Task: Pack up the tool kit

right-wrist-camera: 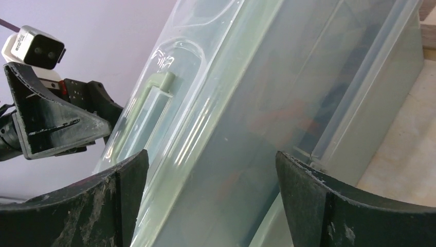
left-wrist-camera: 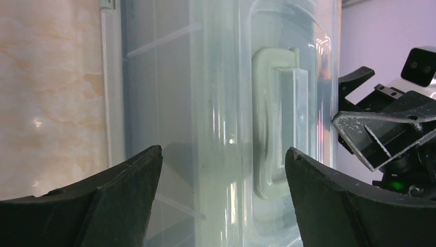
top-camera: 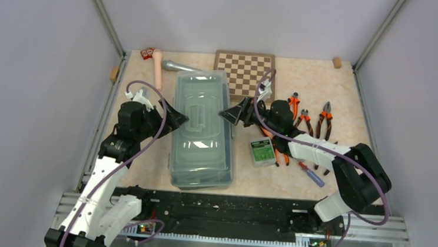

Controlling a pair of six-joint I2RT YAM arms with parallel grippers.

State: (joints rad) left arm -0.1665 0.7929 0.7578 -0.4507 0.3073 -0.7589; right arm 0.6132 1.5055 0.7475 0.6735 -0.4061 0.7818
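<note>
The sage-green toolbox [top-camera: 203, 128] lies in the middle of the table with its translucent handled lid [top-camera: 201, 113] on top. My left gripper [top-camera: 177, 119] is open at the box's left side, and my right gripper [top-camera: 233, 113] is open at its right side, each facing the lid. The left wrist view shows the lid handle [left-wrist-camera: 270, 123] between my open fingers [left-wrist-camera: 128, 177]. The right wrist view shows the box wall [right-wrist-camera: 288, 103]. Orange-handled pliers [top-camera: 324, 121], a green bit case [top-camera: 262, 151] and a blue and red screwdriver [top-camera: 312, 174] lie right of the box.
A brown-and-cream chessboard [top-camera: 245, 71] lies behind the box. A hammer [top-camera: 168, 66] with a pale handle lies at the back left, next to a small red case [top-camera: 147, 53]. A cork-coloured piece [top-camera: 337, 62] sits at the back right. Metal frame rails edge the table.
</note>
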